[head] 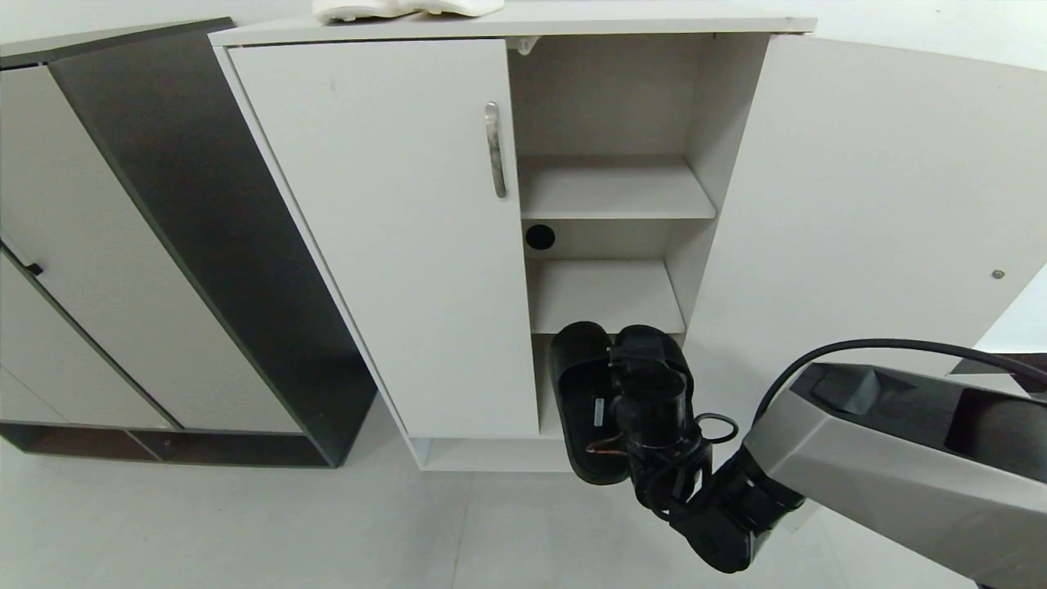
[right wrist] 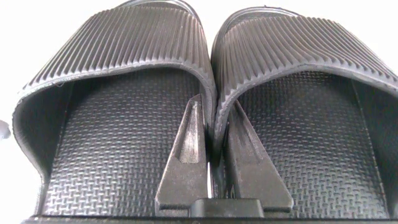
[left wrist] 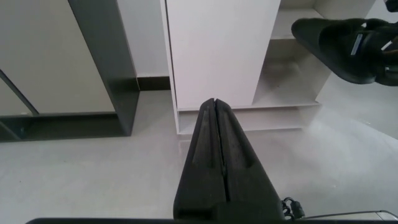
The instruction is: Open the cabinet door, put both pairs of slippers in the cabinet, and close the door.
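The white cabinet [head: 393, 229] has its left door closed and its right door [head: 859, 204] swung wide open. My right gripper [head: 642, 384] is shut on a pair of black slippers [head: 585, 384], pinching their two inner edges together, as the right wrist view shows with the gripper [right wrist: 214, 109] on the black slippers [right wrist: 124, 93]. The pair hangs at the mouth of the lowest compartment, toes pointing in. White slippers [head: 401, 8] lie on the cabinet top, partly cut off. My left gripper [left wrist: 214, 106] is shut and empty, low over the floor before the cabinet, with the black slippers [left wrist: 339, 40] off to its side.
Inside the cabinet are two bare shelves [head: 609, 188] [head: 601, 294] and a round hole [head: 540, 237] in the back wall. A metal handle [head: 493, 149] sits on the closed door. A grey and dark cabinet [head: 164, 245] stands at the left. Open floor [head: 245, 523] lies in front.
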Motion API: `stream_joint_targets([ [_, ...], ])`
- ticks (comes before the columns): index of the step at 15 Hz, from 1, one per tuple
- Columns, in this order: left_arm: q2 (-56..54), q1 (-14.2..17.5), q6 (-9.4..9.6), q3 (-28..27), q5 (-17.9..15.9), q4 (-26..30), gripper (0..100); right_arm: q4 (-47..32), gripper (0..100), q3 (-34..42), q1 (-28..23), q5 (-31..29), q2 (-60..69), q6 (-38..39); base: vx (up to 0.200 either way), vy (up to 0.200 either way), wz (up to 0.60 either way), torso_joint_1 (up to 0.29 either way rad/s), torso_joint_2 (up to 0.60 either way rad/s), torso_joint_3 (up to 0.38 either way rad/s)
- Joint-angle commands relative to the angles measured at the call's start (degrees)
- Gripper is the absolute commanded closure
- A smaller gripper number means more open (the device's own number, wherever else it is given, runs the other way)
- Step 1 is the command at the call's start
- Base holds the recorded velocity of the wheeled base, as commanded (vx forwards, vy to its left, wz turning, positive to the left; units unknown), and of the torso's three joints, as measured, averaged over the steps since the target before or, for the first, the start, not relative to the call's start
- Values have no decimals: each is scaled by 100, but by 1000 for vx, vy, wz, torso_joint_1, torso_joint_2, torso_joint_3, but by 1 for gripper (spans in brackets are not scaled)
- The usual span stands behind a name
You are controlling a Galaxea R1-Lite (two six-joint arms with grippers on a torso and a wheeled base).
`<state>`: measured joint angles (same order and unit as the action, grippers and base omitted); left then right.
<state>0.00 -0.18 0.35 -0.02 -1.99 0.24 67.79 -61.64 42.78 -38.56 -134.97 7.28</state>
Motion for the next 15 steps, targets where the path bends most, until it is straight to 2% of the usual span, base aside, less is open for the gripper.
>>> stream_joint_targets([
  [1, 9, 1, 0, -6, -3, 2, 100, 384, 100, 11, -15, -11, -293, -244, 0, 0, 0, 0, 0, 0],
  [5, 9, 1, 0, 2, -3, 2, 100, 401, 100, 2, -50, -11, -328, -315, 0, 0, 0, 0, 0, 0],
  [15, 9, 1, -9, -6, 5, 2, 100, 419, 100, -33, -77, -3, -337, -306, 200, 0, 0, 1, 1, 3],
])
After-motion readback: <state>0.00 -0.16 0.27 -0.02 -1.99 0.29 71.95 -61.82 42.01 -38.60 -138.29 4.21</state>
